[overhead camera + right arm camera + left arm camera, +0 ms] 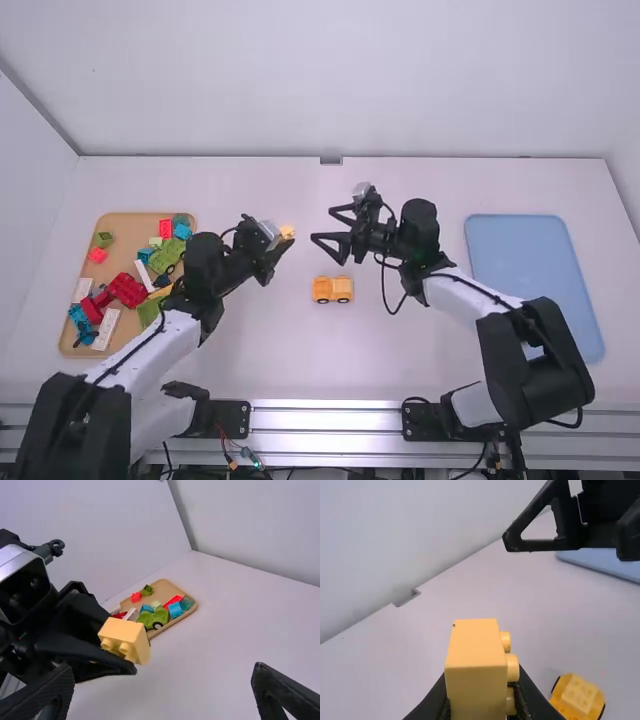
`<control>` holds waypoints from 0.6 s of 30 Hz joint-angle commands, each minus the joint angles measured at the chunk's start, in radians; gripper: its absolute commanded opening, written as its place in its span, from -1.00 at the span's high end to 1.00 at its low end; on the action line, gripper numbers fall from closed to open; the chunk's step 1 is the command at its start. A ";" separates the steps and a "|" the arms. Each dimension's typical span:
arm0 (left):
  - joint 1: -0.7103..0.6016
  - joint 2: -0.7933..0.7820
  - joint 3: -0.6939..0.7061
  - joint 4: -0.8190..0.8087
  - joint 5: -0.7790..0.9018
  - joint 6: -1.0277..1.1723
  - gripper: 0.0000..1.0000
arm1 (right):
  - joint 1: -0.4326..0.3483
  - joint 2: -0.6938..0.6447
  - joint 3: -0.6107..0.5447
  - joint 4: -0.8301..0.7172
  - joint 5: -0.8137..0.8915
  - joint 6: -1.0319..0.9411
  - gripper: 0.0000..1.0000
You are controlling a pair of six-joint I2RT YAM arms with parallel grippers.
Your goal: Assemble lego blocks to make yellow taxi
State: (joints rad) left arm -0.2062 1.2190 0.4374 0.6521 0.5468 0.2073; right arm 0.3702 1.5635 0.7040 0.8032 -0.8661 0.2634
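My left gripper is raised over the table left of the middle, shut on a yellow block. In the left wrist view the yellow block sits between the fingertips of that gripper, its studs facing sideways. My right gripper stands open and unloaded, pointing toward the block; in the right wrist view the fingers of this gripper are wide apart. A yellow car body with dark wheels rests on the table between the arms, nearer the bases than both grippers.
On the left a wooden tray holds several red, green, blue and white blocks, partly behind the left arm. A blue tray lies on the right, beside the right arm. A wall runs along the far edge.
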 commanded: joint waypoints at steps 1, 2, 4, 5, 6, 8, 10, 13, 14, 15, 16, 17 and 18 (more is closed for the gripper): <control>-0.024 0.050 -0.003 0.069 0.011 -0.127 0.96 | 0.024 0.006 0.023 0.001 0.053 -0.001 -0.86; -0.030 0.065 -0.003 0.093 0.010 -0.138 0.96 | 0.030 0.006 0.023 0.000 0.061 -0.010 -0.86; -0.042 0.092 -0.003 0.134 0.010 -0.150 0.96 | 0.039 0.006 0.023 0.002 0.073 -0.014 -0.86; -0.052 0.110 -0.003 0.163 0.006 -0.164 0.96 | 0.047 0.006 0.023 0.002 0.091 -0.014 -0.86; -0.061 0.123 -0.003 0.181 -0.015 -0.188 0.96 | 0.053 0.006 0.023 0.001 0.110 -0.013 -0.86; -0.078 0.140 -0.003 0.205 -0.071 -0.222 0.97 | 0.063 0.006 0.023 -0.003 0.134 -0.006 -0.86; -0.107 0.152 -0.003 0.225 -0.131 -0.221 0.97 | 0.074 0.006 0.023 -0.003 0.151 -0.006 -0.86; -0.143 0.152 -0.003 0.229 -0.205 -0.258 0.96 | 0.092 0.007 0.023 -0.007 0.214 -0.006 -0.85; -0.150 0.152 -0.003 0.229 -0.227 -0.276 0.97 | 0.097 0.008 0.022 -0.006 0.219 -0.008 -0.84; -0.154 0.152 -0.003 0.230 -0.227 -0.275 0.97 | 0.097 0.008 0.022 -0.006 0.217 -0.011 -0.84; -0.159 0.152 -0.003 0.237 -0.218 -0.269 0.97 | 0.095 0.008 0.022 -0.006 0.211 -0.018 -0.83; -0.161 0.152 -0.003 0.241 -0.215 -0.271 0.97 | 0.095 0.008 0.022 -0.006 0.209 -0.018 -0.80; -0.164 0.152 -0.003 0.245 -0.207 -0.271 0.97 | 0.095 0.008 0.022 -0.007 0.212 -0.017 -0.77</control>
State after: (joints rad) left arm -0.3611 1.3724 0.4374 0.8890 0.3618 -0.0406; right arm 0.4648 1.5635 0.7040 0.7944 -0.6735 0.2546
